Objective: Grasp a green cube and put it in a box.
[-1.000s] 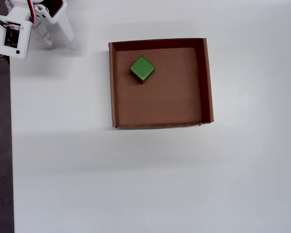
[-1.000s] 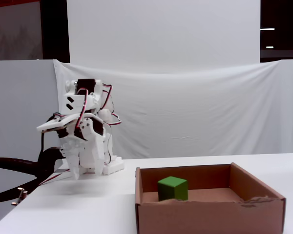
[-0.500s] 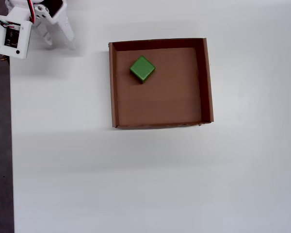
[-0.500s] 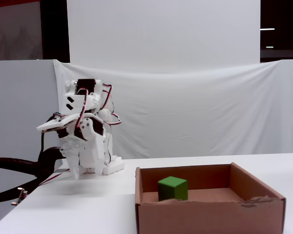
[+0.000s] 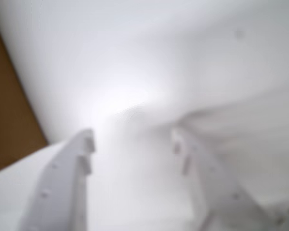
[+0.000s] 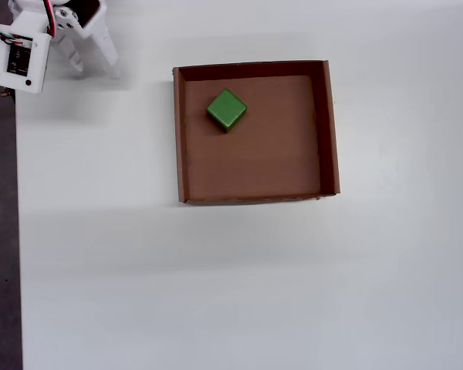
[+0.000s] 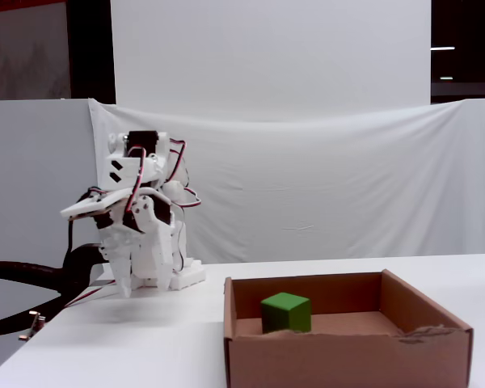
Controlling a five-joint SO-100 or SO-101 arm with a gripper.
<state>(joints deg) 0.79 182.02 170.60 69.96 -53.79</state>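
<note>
Nothing has shifted against the pictures of a second and half a second ago: the arm stays folded at the table's far corner, and the cube and box lie exactly as before. The green cube (image 6: 227, 109) sits on the floor of the box (image 6: 331, 131), in the upper-left part as the overhead view shows it, turned so its corners point toward the walls, near but apart from the left and top walls. In the fixed view the green cube (image 7: 286, 312) stands flat on the floor at the box's left side, its top face a lighter green than its shaded side faces. It is a small solid block with plain matte faces and crisp edges. The box (image 7: 347, 354) is a shallow square tray of brown cardboard with low upright walls, its front rim slightly ragged at the right. The table (image 6: 216, 293) is smooth and white. The gripper (image 5: 133, 140) shows in the blurred wrist view as two white plastic fingers (image 5: 67, 178) set apart, with nothing between them, above the white surface. In the fixed view the gripper (image 7: 122, 287) hangs point-down close to the arm's base, well apart from the box.
</note>
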